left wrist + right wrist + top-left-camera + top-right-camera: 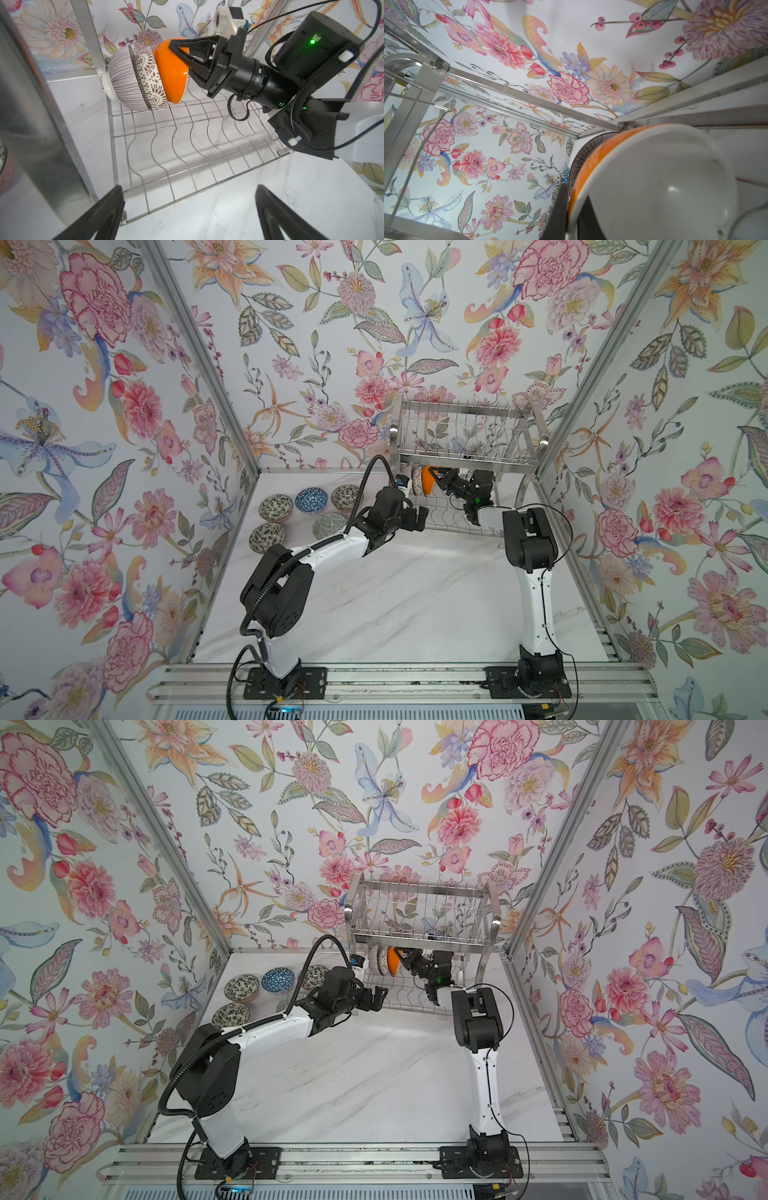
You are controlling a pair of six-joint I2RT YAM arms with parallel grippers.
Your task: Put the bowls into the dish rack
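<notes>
**Orange bowl held on edge in the lower tier, right end effector clamped on its rim**

The right end effector (173, 46) is closed on the glossy orange ceramic bowl with a white inside (172, 79). The right wrist view shows one finger on each side of the wall, at the upper part of the rim. The bowl lies directly ahead of the fingertips, between them and the rack's left end.

The bowl stands on edge. Its axis runs level along the length of the rack, with the mouth facing the right end effector and the foot facing away. Its outer wall nests against a white bowl with a brown lace pattern (148, 83), which in turn nests against a bowl with fine dark stripes (122, 83). All three point the same way, and the lower edge of the orange bowl appears to reach the wavy wires.

These bowls occupy the left end of the lower tier of the tall two-tier steel wire dish rack (461, 456). No bowl shows in the slots to their right or in the upper tier.

The left end effector (419, 518) is fully open and holds nothing. It hovers just in front of the lower tier's left corner.

Further left, five patterned bowls, among them a blue one (311, 500), sit upright on the white marbled desk (415, 593) with their mouths up and axes vertical. The left arm is the nearer one to them.

The coming move probably turns on the nested contact. The fingers must part and draw back along the bowl's axis, away from the mouth, so that the row is not tipped.
</notes>
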